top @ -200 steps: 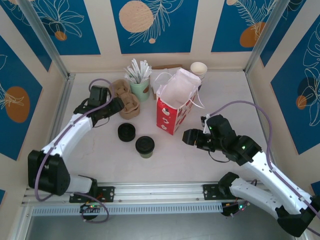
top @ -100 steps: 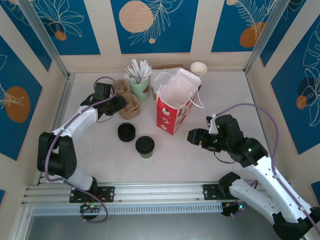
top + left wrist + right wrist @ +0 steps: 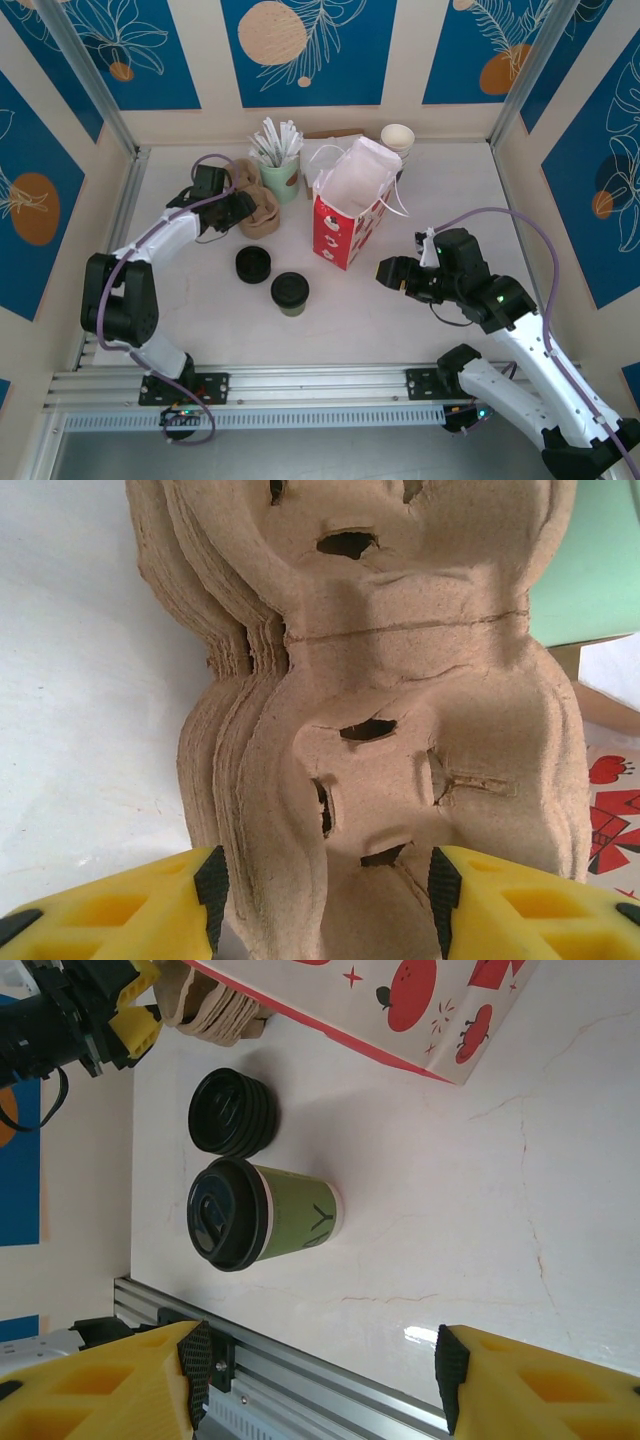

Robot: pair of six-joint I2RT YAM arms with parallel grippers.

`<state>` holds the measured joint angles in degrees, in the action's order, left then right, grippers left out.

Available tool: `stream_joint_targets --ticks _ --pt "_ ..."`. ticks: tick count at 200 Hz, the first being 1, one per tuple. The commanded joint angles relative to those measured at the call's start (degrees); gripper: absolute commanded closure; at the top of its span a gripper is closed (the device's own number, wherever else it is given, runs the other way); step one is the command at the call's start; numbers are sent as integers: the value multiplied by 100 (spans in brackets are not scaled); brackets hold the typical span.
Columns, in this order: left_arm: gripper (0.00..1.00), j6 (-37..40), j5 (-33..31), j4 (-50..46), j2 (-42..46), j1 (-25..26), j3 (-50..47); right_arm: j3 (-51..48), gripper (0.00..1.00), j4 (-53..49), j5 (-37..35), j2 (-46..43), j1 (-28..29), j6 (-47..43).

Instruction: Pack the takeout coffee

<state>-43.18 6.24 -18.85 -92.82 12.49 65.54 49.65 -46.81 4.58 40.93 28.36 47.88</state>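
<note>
Left gripper [image 3: 238,210] sits at ten o'clock, jaws parted; right gripper [image 3: 383,272], at four o'clock, points toward nine, jaws apart.

- Overhead view: I see bright, even light from above. The white table [image 3: 350,310] is evenly lit, with only short, soft shadows beside objects.
- Left wrist view: the cardboard carrier stack [image 3: 400,730] is sharp and its fibres are clear. The left gripper [image 3: 327,895] at the bottom edge looks slightly soft.
- Right wrist view: a small glare patch shines at lower centre. The takeout coffee [image 3: 265,1222] casts a faint shadow.
</note>
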Motion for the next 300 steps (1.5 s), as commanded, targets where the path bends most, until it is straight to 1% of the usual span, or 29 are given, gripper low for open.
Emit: stream_joint_targets --ticks 1,55,115,189,206,253,300 --pt "44 -116 189 169 -44 -86 184 -95 37 -80 162 -86 -40 -117" --pt "48 -224 309 354 87 -81 137 -155 37 -19 209 -92 -76 -106" --pt "58 -450 230 657 331 -89 -73 -184 37 29 262 -79 -109 -114" --pt "82 -573 276 735 242 -81 -22 -143 37 40 299 -59 -146 -130" --pt "86 -613 291 780 267 -88 11 -96 37 5 301 -57 -146 -143" --pt "97 -779 79 863 758 -97 95 89 37 -96 289 -59 -164 -172" --pt "98 -588 -318 305 1662 -90 301 277 38 -103 368 -170 -171 -182"
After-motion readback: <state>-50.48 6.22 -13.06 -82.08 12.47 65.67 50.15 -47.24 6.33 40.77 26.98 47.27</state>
